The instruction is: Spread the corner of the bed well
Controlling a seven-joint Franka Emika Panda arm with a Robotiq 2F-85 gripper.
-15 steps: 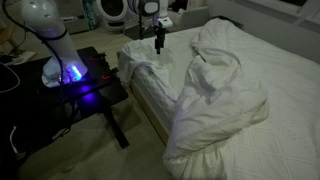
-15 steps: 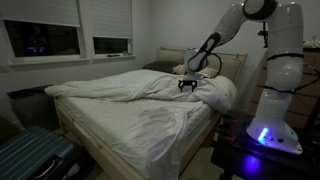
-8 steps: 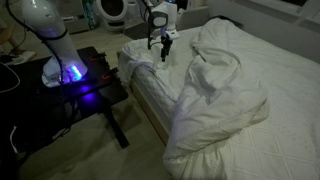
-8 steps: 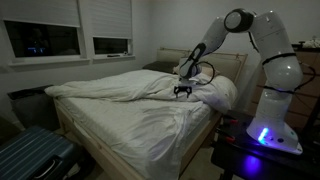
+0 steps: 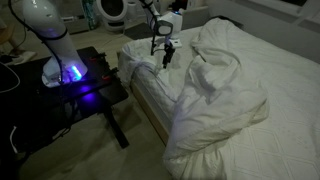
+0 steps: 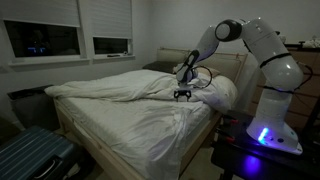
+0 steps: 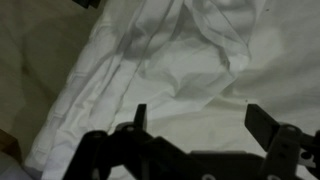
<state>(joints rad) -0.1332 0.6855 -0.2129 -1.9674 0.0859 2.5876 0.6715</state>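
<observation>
The bed point(image 5: 290, 75) point(image 6: 120, 115) is wide and white, seen in both exterior views. Its thick white duvet lies folded back in a wrinkled heap point(image 5: 222, 95). The corner flap point(image 5: 203, 62) point(image 6: 218, 93) is puffy and creased, just beside my gripper point(image 5: 165, 58) point(image 6: 183, 96). The gripper hangs open a little above the cloth-covered mattress corner point(image 5: 138, 66), pointing down. In the wrist view both dark fingers point(image 7: 262, 122) stand wide apart over wrinkled white cloth point(image 7: 180, 60), with nothing between them; the gripper point(image 7: 200, 125) touches nothing that I can see.
A small black table point(image 5: 85, 95) carries my base point(image 5: 60, 65) with a blue light, beside the bed. The bed's wooden side rail point(image 5: 150, 115) runs below the mattress. A dark suitcase point(image 6: 30, 160) stands at the foot. Windows point(image 6: 70, 40) are behind.
The gripper has come down and moved toward the duvet flap, staying open. The arm's elbow has dropped lower. The bedding has not moved.
</observation>
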